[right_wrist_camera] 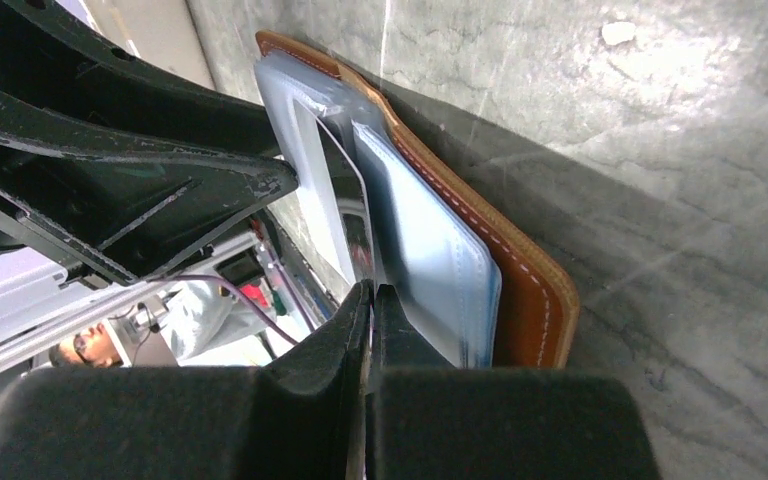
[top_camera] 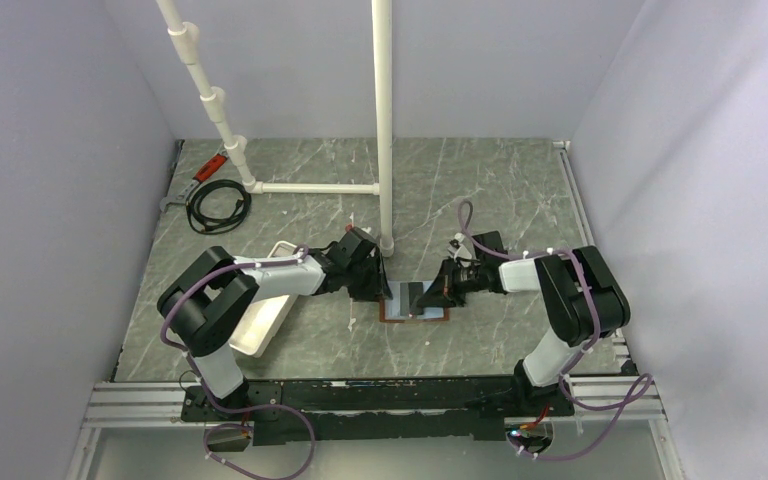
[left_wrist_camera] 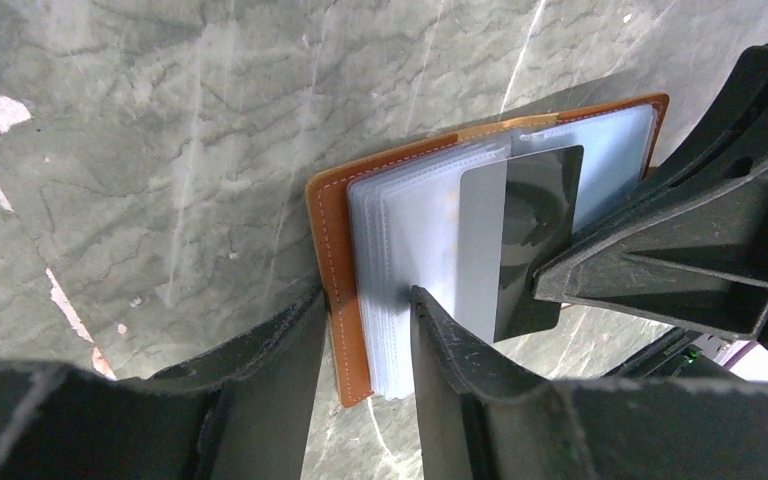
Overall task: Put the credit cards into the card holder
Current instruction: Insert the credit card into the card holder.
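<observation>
1. Grey-silver thin flat credit card (left_wrist_camera: 520, 240): over the clear plastic sleeves (left_wrist_camera: 410, 220) of the open reddish-brown leather card holder (left_wrist_camera: 335, 250), which lies on the grey marbled desk (left_wrist_camera: 160, 150). Cannot tell whether its edge has entered a pocket.
2. Right gripper (right_wrist_camera: 370, 295): pressed together, pinching the card's edge. Risk: the card misses the sleeve mouth and rides over the top, or it bows or slips in the pinch.
3. Left gripper (left_wrist_camera: 365, 300): partly spread, straddling the holder's border, one fingertip on the sleeves. Risk: under a push the holder skids. The grippers are close and could collide.
</observation>
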Robot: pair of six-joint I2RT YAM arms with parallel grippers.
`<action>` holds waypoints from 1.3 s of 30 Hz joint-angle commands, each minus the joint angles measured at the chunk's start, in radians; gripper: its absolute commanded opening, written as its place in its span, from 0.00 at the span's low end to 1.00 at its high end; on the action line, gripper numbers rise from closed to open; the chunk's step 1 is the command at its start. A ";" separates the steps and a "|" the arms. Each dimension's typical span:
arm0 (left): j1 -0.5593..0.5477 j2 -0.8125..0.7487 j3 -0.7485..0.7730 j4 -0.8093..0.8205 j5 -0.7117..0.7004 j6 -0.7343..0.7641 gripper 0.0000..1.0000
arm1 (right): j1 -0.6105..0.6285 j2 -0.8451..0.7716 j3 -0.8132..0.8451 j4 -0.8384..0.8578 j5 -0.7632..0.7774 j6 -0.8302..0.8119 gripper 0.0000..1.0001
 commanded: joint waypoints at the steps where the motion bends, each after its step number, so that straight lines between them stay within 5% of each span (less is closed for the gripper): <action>1: -0.022 0.047 -0.056 -0.113 0.042 -0.008 0.44 | 0.021 -0.027 -0.027 0.101 0.069 0.036 0.00; 6: -0.014 0.014 -0.056 -0.133 0.037 0.001 0.49 | 0.031 -0.112 0.024 -0.129 0.191 -0.102 0.23; 12: -0.003 -0.009 -0.057 -0.138 0.044 -0.002 0.56 | 0.041 -0.165 0.058 -0.301 0.281 -0.213 0.34; 22: 0.002 -0.089 -0.088 -0.170 -0.015 -0.017 0.54 | 0.066 -0.159 0.079 -0.231 0.250 -0.226 0.27; 30: 0.017 0.025 -0.038 -0.203 -0.033 0.026 0.31 | 0.068 -0.134 0.093 -0.185 0.223 -0.234 0.25; 39: 0.014 0.076 0.000 -0.202 -0.041 0.046 0.29 | 0.109 -0.080 0.127 -0.125 0.169 -0.243 0.18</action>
